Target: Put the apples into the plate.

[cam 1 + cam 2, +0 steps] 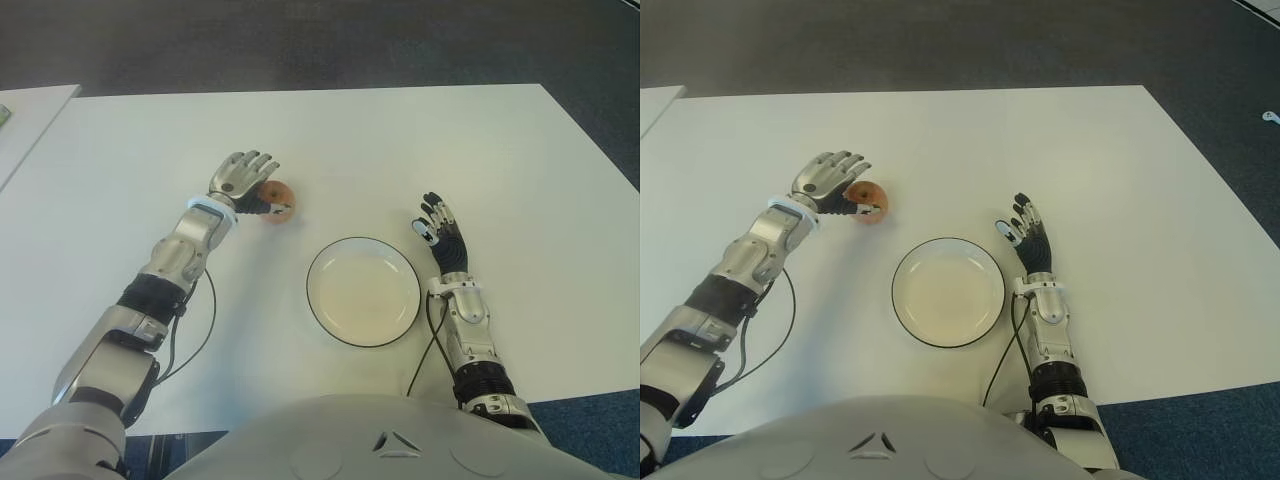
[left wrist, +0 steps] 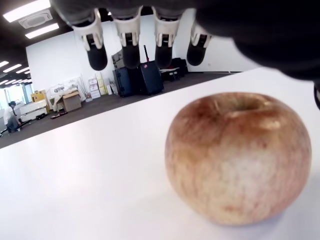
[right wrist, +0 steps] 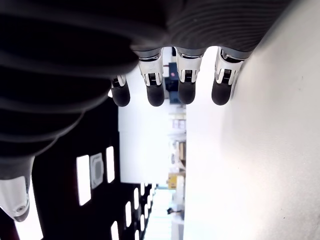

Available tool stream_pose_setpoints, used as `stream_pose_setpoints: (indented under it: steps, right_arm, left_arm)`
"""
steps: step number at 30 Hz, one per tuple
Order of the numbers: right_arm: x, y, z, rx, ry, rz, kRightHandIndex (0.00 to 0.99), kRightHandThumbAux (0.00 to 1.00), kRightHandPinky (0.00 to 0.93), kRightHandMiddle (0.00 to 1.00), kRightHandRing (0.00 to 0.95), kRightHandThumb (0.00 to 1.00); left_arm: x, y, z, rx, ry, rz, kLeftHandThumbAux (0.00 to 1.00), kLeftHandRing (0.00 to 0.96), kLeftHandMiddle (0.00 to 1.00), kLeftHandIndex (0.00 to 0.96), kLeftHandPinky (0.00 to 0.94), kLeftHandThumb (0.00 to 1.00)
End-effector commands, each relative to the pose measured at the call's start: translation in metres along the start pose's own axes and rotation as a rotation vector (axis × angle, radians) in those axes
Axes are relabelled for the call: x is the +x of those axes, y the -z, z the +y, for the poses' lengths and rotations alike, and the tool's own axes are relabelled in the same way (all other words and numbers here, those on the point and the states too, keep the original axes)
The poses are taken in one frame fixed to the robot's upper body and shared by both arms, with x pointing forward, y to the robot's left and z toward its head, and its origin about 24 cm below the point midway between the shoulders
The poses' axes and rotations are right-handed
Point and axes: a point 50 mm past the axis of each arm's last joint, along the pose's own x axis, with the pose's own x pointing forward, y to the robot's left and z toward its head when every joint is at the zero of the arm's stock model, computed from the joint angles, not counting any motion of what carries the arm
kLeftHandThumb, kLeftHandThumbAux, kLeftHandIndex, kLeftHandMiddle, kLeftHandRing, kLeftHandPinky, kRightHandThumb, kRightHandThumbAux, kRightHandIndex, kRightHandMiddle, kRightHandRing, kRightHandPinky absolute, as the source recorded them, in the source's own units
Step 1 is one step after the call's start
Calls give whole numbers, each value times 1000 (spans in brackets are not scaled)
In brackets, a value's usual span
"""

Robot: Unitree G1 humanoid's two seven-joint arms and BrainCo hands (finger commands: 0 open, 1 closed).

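One reddish-yellow apple [image 1: 279,203] stands upright on the white table [image 1: 420,140], just up and left of the plate. My left hand [image 1: 244,181] hovers over the apple's left side, fingers spread; the left wrist view shows the apple [image 2: 239,157] under the straight fingertips [image 2: 131,54], untouched. The white plate with a dark rim [image 1: 363,292] lies empty in front of me. My right hand [image 1: 438,227] shows just right of the plate, fingers extended and holding nothing.
A second white table's corner [image 1: 30,115] shows at the far left. Dark carpet [image 1: 320,40] lies beyond the far table edge. A black cable [image 1: 205,330] hangs from my left forearm over the table.
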Motion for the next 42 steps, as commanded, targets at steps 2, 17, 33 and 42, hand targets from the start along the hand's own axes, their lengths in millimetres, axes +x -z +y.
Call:
stream_pose_setpoints:
  steps: [2,17,33,42]
  right_arm:
    - [-28,37,-4,0,22,205,0,516,0,0,0,164]
    - [-27,37,-5,1,37,193,0,516,0,0,0,172]
    - [-27,37,-7,-11,44,187,0,534,0,0,0,162]
    - [-28,37,-9,-13,46,187,0,533,0,0,0,163]
  left_arm:
    - [5,1,-7,14,25,3,139,0,0,0,0,299]
    - [10,-5,-19,-28,68,1,135,0,0,0,0,284]
    - [14,-13,-33,-52,99,-6,159,0,0,0,0,302]
    - [13,-18,-41,-68,113,-6,174,0,0,0,0,316]
